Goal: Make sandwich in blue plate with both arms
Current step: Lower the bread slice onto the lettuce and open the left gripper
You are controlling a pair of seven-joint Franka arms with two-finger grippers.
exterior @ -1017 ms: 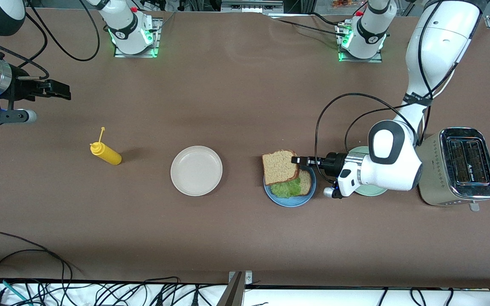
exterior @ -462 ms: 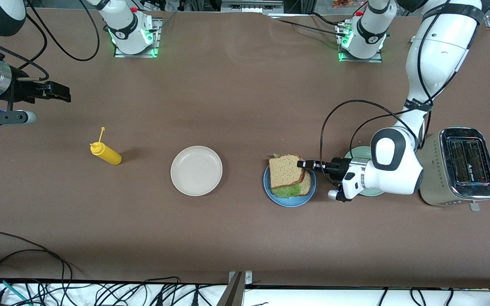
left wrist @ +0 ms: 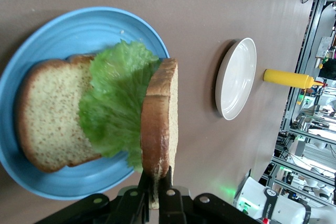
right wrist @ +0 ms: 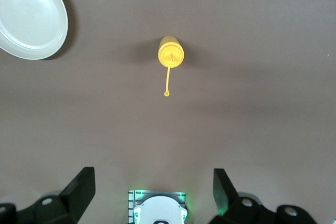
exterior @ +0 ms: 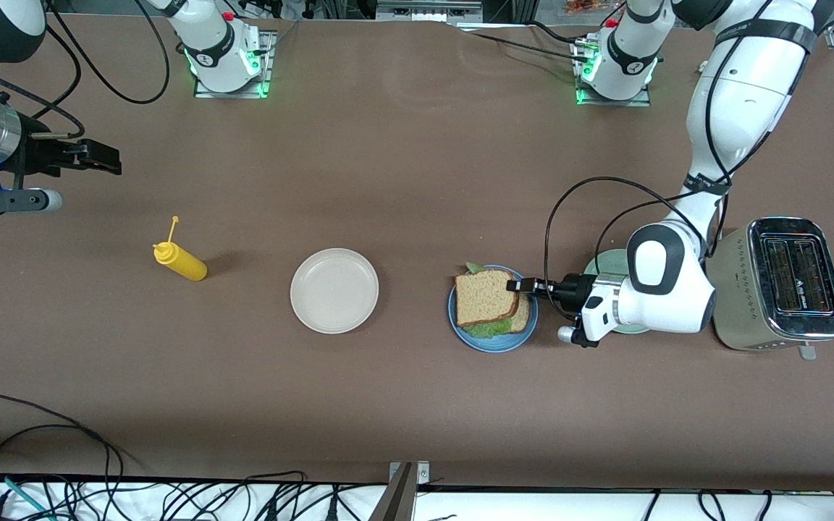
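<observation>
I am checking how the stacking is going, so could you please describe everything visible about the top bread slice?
The top bread slice is a square of brown wholegrain bread with a darker crust. The left gripper, shut on its edge, holds it over the blue plate. From the left wrist it stands edge-on, above the ruffled green lettuce that covers the bottom slice. Whether it touches the lettuce is unclear.

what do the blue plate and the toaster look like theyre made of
Blue plate: probably matte plastic or glazed ceramic; the colour is even with no glare. Toaster: looks like brushed metal, with a silvery body and a shiny rim around the dark slots.
</observation>
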